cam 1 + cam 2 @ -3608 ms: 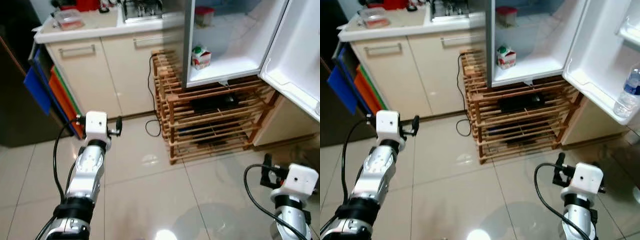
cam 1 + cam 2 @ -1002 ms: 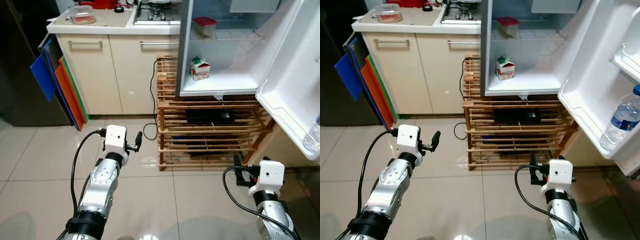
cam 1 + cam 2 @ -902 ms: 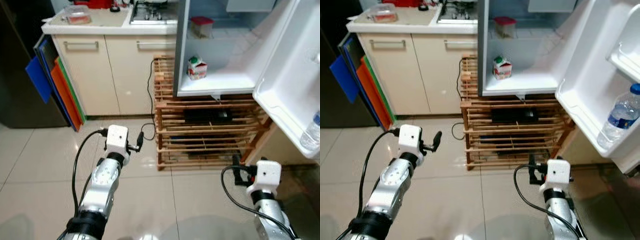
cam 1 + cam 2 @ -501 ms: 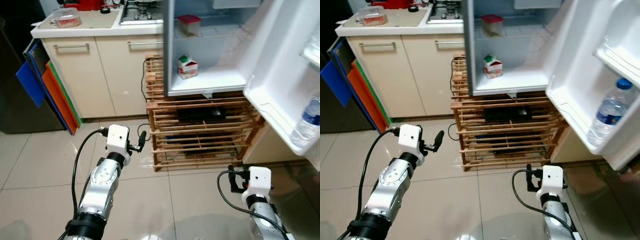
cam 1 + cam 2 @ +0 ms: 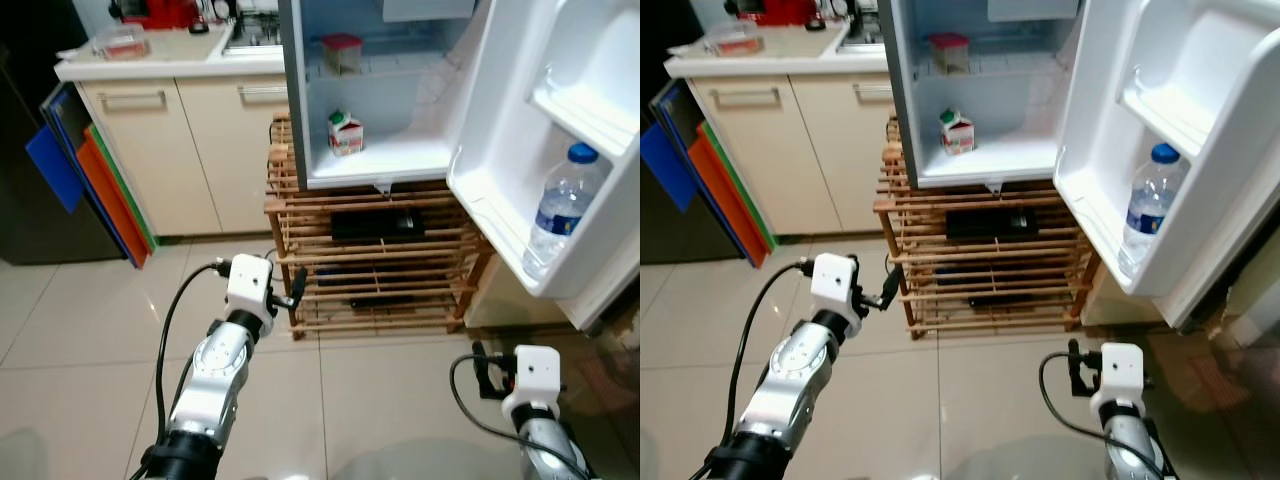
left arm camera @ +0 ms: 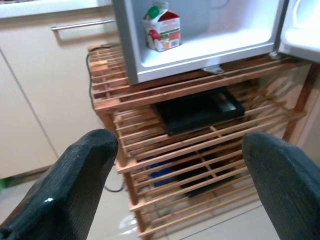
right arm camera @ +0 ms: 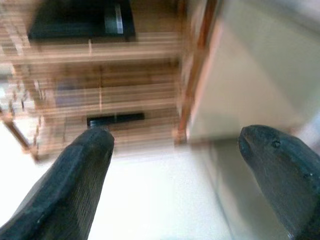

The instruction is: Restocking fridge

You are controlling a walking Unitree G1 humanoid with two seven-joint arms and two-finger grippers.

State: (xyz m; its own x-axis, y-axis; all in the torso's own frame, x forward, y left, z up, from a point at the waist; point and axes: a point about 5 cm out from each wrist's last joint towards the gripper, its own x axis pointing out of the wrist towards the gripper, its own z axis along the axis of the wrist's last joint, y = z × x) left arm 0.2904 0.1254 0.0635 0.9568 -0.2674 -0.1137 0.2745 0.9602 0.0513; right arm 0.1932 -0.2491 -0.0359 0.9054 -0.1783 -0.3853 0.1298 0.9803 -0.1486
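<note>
From the head, the left hand (image 5: 297, 285) hovered before the slatted wooden rack (image 5: 375, 262); above and beyond it stood the open white fridge (image 5: 372, 160) with a small red-and-white carton (image 5: 345, 133). The right hand (image 5: 1074, 372) hung low. Both wrist views showed fingers (image 6: 75, 180) spread wide, empty.

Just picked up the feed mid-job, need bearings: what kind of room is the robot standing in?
Most likely a home kitchen: an open small fridge sitting on a wooden slatted rack, beige counter cabinets beside it, and a milk carton on the fridge shelf.
</note>
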